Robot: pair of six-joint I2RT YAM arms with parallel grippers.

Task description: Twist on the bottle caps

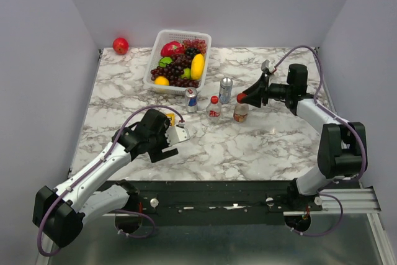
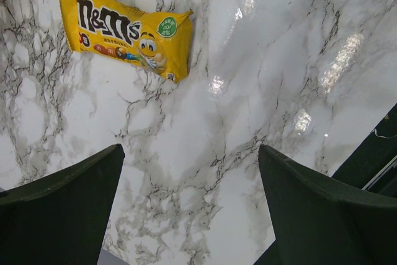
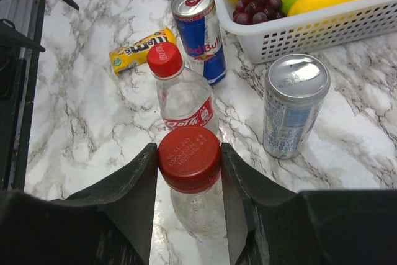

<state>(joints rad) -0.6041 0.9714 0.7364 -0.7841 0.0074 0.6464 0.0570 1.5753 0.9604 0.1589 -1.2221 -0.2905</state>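
the red cap [image 3: 189,158] i'm working sits on the mouth of the short bottle [image 3: 197,212] nearest my right arm, mid-way across the marble table [image 1: 260,147]. my right gripper [image 1: 242,98] is closed partway, one finger pressed to each side of that cap. i judge the cap light and stiff and best held square around its skirt. the clear bottle under it is thin-walled and free-standing, so it may spin or tip with the twist. just behind stands a second bottle [image 3: 184,100] wearing its own cap [image 3: 165,60], then the red bull can [image 3: 198,29], the silver can [image 3: 293,107] and the fruit basket [image 3: 322,32]. my left gripper [image 2: 191,159] hangs wide open near the m&m's bag [image 2: 127,32], holding nothing.
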